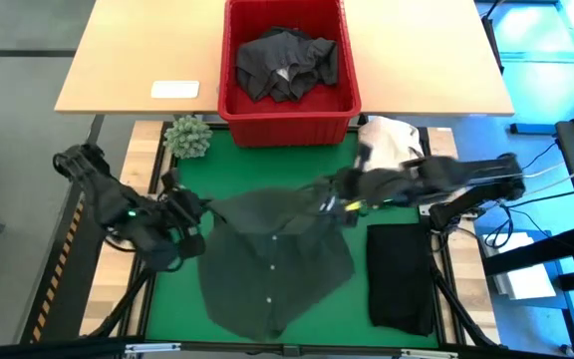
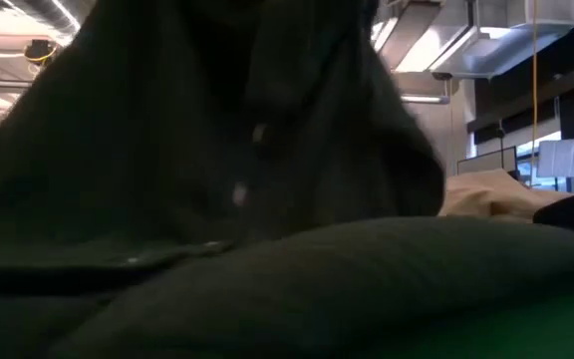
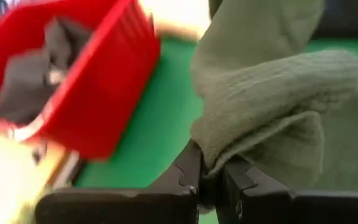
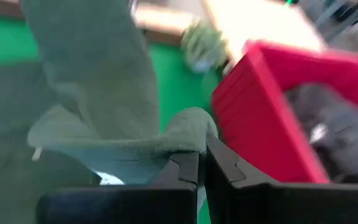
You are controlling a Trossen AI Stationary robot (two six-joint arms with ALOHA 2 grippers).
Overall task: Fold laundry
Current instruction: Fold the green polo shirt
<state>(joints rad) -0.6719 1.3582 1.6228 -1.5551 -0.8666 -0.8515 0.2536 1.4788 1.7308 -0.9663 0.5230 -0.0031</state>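
Green shirt point(image 1: 277, 264), corners pinched, mat edges near

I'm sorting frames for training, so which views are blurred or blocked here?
High view: sharp, only the tools smeared. Low view: almost filled by the dark shirt, underlit. Left wrist view: red basket streaked, cloth at the left tool clear. Right wrist view: basket and plant blurred.

Dark green buttoned shirt point(image 1: 272, 259) spread on the green mat, its upper corners lifted, folded black garment point(image 1: 401, 276) lying flat just to its right, crumpled dark grey clothes point(image 1: 287, 65) heaped in the red basket point(image 1: 289, 112)
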